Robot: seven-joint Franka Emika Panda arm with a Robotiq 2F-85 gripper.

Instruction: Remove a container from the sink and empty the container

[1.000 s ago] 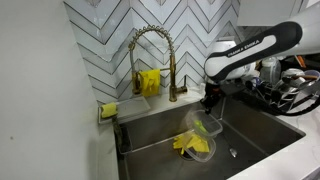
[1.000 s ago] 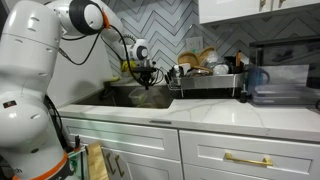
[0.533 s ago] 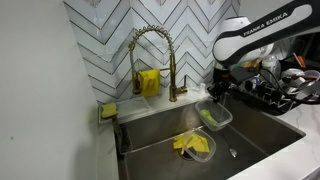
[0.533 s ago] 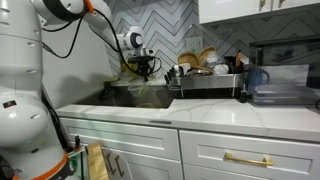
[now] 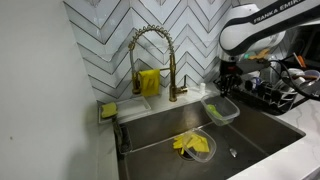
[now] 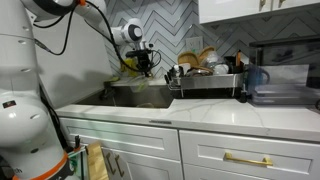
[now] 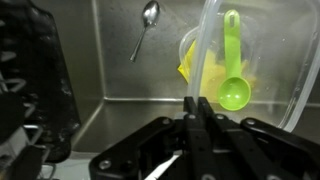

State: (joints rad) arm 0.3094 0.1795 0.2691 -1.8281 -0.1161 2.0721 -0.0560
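Note:
My gripper point(image 5: 221, 89) is shut on the rim of a clear plastic container point(image 5: 220, 109) and holds it above the right side of the sink point(image 5: 265, 128). The wrist view shows the fingers point(image 7: 197, 102) pinched on the clear wall point(image 7: 205, 50), with a green measuring spoon point(image 7: 233, 84) inside the container. A second clear container with a yellow rag point(image 5: 194, 146) stays on the sink floor and also shows in the wrist view point(image 7: 196, 66). In an exterior view the gripper point(image 6: 149, 68) hangs over the sink by the dish rack.
A brass spring faucet point(image 5: 152, 50) stands behind the sink with a yellow cloth point(image 5: 148, 82) beside it. A sponge point(image 5: 108, 110) lies on the left ledge. A metal spoon point(image 7: 147, 40) lies on the sink floor. A full dish rack point(image 6: 206, 80) stands close by on the counter.
My gripper has lifted the clear container up out of the sink and carried it toward the dish rack side. The container with the yellow rag has not moved.

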